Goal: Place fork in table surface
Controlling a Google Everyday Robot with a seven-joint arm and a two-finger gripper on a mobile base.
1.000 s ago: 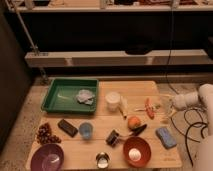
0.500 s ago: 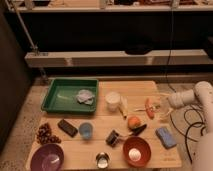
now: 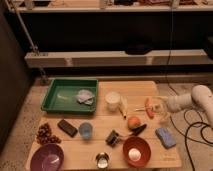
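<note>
The fork [image 3: 123, 108], a slim pale stem, lies on the table surface [image 3: 75, 152] of light wooden planks, just right of a white cup [image 3: 113, 100]. My gripper [image 3: 161, 108] comes in from the right on a white arm [image 3: 197, 99]. It hovers low over the table's right side, next to the orange-red stick [image 3: 148, 107] and close to the fork's right end. What, if anything, it holds does not show.
A green tray [image 3: 56, 100] with a crumpled cloth sits at the back left. An orange [image 3: 133, 122], a dark-handled utensil [image 3: 138, 130], a blue sponge [image 3: 165, 137], a red bowl [image 3: 136, 151], a tin [image 3: 102, 160], a blue cup [image 3: 86, 130], grapes [image 3: 45, 134] and a purple bowl [image 3: 47, 158] fill the front.
My arm has reached left over the table's right edge, bringing the gripper close to the orange-red stick. The objects on the table have not moved.
</note>
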